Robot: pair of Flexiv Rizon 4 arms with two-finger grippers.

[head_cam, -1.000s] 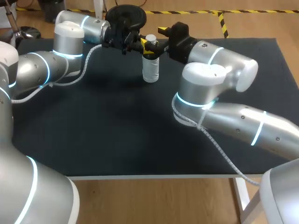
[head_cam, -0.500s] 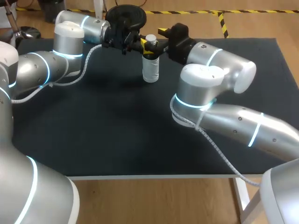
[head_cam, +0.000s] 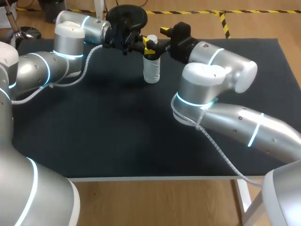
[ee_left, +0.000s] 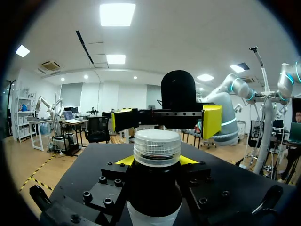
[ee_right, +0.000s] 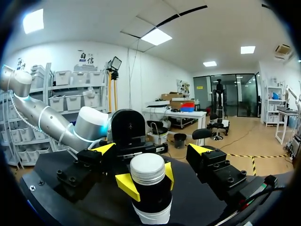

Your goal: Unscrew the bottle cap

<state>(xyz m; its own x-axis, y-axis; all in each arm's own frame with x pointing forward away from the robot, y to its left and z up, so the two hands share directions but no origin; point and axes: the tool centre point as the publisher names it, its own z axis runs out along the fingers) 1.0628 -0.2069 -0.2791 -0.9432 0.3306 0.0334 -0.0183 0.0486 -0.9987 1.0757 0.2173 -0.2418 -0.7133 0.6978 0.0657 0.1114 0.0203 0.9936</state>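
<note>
1. The bottle is standing upright on the black surface, close to the surface's far edge.
2. A white ribbed cap is sitting on top of the bottle, fully seated on the neck.
3. The left arm is reaching in from the bottle's left side, at the height of the bottle's neck.
4. The left gripper is pinching the bottle's neck just below the cap. The left wrist view is showing its yellow tips pressing against the dark neck, one on each side, with the cap rising above them.
5. The right arm is reaching in from the bottle's right side, and its wrist is sitting level with the cap.
6. The right gripper is facing the left gripper across the bottle, and its jaws are spread wide.
7. In the right wrist view, the right gripper's fingers are standing one on each side of the cap, each clear of it, so this gripper is gripping nothing.
8. In the left wrist view, the right gripper's two yellow tips are showing just beyond the cap, set wider apart than the cap itself.
9. The lower, pale part of the bottle is hanging free of both grippers, with its base resting on the surface.
</note>
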